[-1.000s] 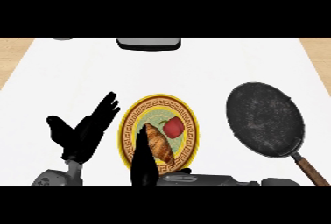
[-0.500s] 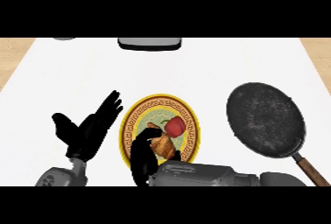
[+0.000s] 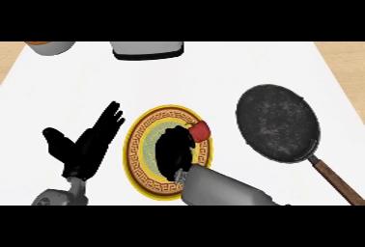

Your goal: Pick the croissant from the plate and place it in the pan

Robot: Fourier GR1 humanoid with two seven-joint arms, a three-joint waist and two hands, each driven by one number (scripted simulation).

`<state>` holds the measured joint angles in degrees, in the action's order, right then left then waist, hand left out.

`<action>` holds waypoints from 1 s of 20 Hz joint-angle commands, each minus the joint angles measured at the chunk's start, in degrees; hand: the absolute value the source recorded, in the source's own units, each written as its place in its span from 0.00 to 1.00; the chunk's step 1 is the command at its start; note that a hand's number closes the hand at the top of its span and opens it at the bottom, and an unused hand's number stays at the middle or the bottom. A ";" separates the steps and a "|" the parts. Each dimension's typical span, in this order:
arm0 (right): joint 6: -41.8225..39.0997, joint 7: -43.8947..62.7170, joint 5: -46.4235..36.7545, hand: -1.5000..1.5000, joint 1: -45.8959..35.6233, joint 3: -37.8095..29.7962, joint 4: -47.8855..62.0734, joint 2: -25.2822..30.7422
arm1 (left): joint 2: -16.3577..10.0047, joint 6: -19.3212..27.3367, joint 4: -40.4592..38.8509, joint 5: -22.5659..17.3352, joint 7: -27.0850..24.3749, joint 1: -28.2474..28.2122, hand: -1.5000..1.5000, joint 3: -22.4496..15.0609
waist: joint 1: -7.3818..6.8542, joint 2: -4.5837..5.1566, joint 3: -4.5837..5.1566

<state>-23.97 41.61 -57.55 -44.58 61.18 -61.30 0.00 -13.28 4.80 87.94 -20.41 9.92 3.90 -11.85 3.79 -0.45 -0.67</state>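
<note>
A round plate (image 3: 139, 144) with a gold patterned rim lies at the counter's front centre. My right hand (image 3: 175, 152) is over the plate's middle, its grey forearm coming in from the lower edge. It covers the spot where the croissant lay, so the croissant is hidden. A small red piece of food (image 3: 200, 130) shows on the plate just past the hand. The dark round pan (image 3: 278, 123) lies right of the plate, its brown handle (image 3: 335, 178) pointing to the lower right. My left hand (image 3: 85, 147) rests open, fingers up, left of the plate.
A grey container (image 3: 147, 49) stands at the counter's back edge. A pale bowl (image 3: 50, 47) sits at the back left. The white counter runs between plate and pan, with wood showing at both far corners.
My right hand has moved forward from the plate's near rim to its middle and now covers the croissant. The left hand has barely moved.
</note>
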 commanded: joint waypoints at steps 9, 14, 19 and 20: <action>28.14 36.10 -7.90 1.00 11.02 -10.61 -18.73 0.02 | 0.24 -0.66 0.73 -0.25 1.31 -0.08 0.50 -0.74 | -1.73 -0.71 0.61; 33.52 37.63 -14.18 1.00 12.78 -14.98 -28.53 0.04 | 0.44 -1.17 0.24 0.14 -1.03 -1.83 0.50 -0.59 | -1.96 -0.50 0.60; 41.05 36.83 -19.32 1.00 18.41 -17.75 -34.85 0.04 | -1.02 -2.16 1.29 -0.85 1.17 -0.14 0.50 0.47 | -2.50 -0.04 0.55; 38.99 35.52 -19.93 1.00 21.98 -18.98 -38.03 0.04 | -1.22 -2.28 2.95 0.07 -0.61 -3.90 0.50 -0.42 | -2.51 -0.28 0.57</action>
<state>7.59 67.27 -74.15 -27.55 44.38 -93.49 0.68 -13.71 3.04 89.16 -20.76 9.87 2.31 -11.99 1.57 -0.77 -0.11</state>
